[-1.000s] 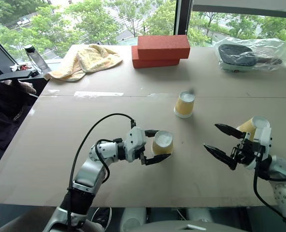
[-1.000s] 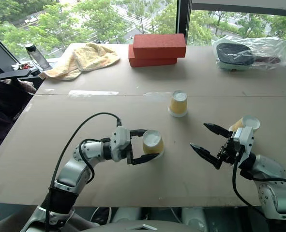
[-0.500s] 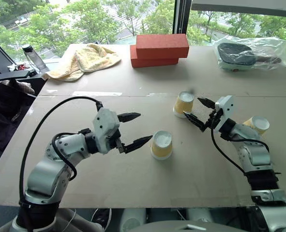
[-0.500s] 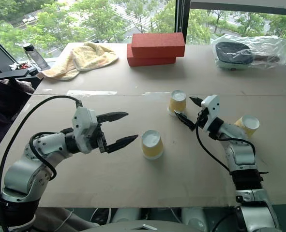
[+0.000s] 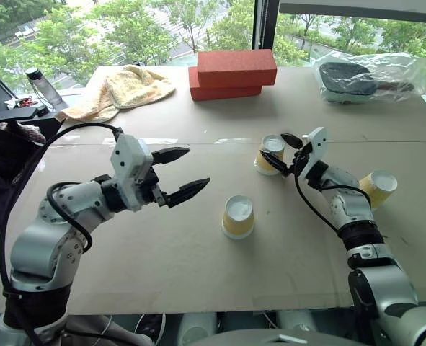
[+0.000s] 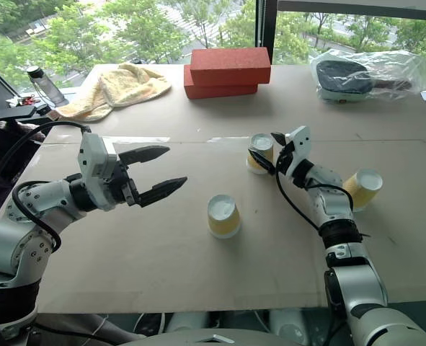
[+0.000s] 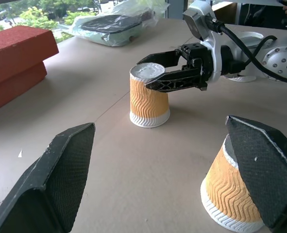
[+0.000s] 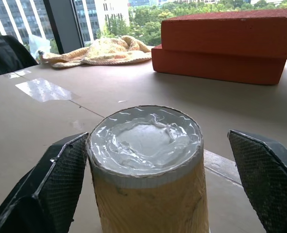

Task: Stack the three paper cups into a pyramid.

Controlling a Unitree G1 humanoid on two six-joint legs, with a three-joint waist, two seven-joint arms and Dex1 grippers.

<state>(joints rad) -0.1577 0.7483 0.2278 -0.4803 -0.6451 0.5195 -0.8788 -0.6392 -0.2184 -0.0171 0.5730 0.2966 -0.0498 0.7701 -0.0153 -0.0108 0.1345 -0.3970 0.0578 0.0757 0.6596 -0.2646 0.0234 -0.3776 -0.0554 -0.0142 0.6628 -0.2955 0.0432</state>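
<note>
Tabletop; right gripper agape around cup

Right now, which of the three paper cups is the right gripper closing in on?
The far cup, upside down nearest the red bricks. The open right gripper straddles its top; the middle cup and the cup at the right stand clear of both grippers.

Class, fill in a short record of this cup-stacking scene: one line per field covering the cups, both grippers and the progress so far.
Middle cup: upside down, standing alone
Far cup: upside down, between the right gripper's fingers
Third cup: upside down, by the right forearm
Left gripper: open, raised, holding nothing
Right gripper: open around the far cup
Pyramid: not started; no cups touch
</note>
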